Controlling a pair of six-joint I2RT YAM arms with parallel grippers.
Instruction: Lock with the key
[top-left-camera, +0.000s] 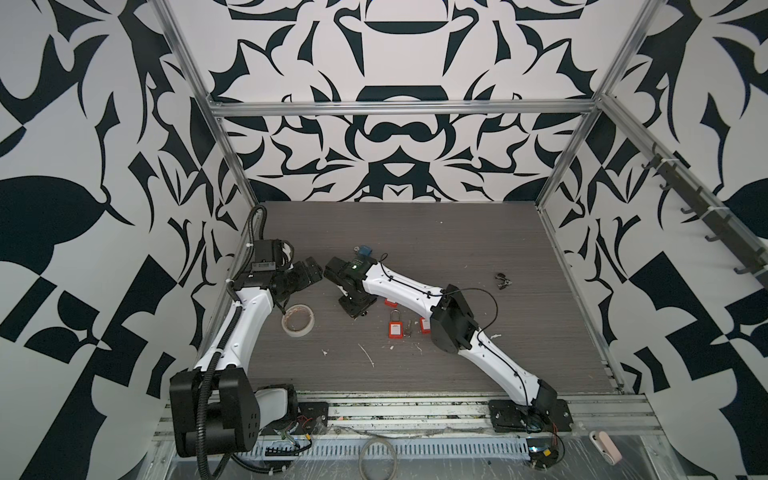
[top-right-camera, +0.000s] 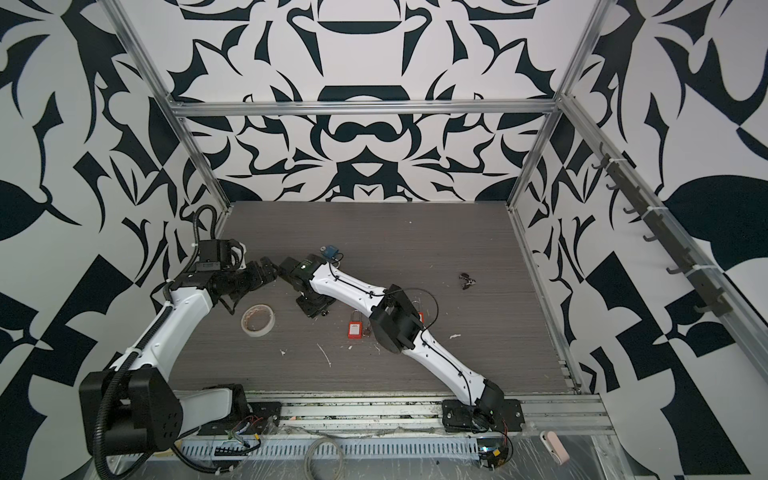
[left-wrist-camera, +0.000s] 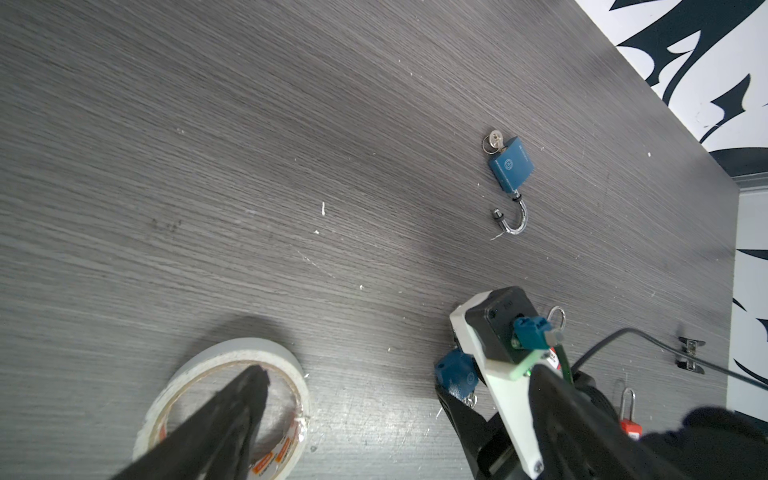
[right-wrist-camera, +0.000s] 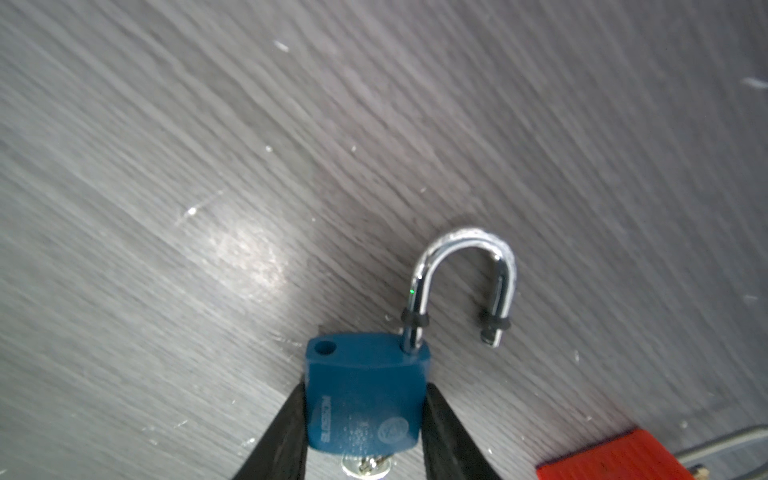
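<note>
A blue padlock (right-wrist-camera: 365, 399) sits between the black fingers of my right gripper (right-wrist-camera: 365, 392), which press on both sides of its body. Its chrome shackle (right-wrist-camera: 465, 266) is open and swung out to the side, away from the empty hole (right-wrist-camera: 325, 348). A silver key (right-wrist-camera: 365, 465) sticks out of the lock's underside. In both top views the right gripper (top-left-camera: 354, 306) (top-right-camera: 313, 307) points down at the table and hides this lock. My left gripper (left-wrist-camera: 415, 415) (top-left-camera: 309, 270) is open and empty, next to the right wrist.
A second blue padlock (left-wrist-camera: 510, 166) (top-left-camera: 365, 250) with an open shackle and a key lies further back. A tape roll (top-left-camera: 297, 319) (left-wrist-camera: 224, 399) lies below the left gripper. Red padlocks (top-left-camera: 395, 328) (right-wrist-camera: 611, 457) lie under the right forearm. A black clip (top-left-camera: 503, 280) lies to the right.
</note>
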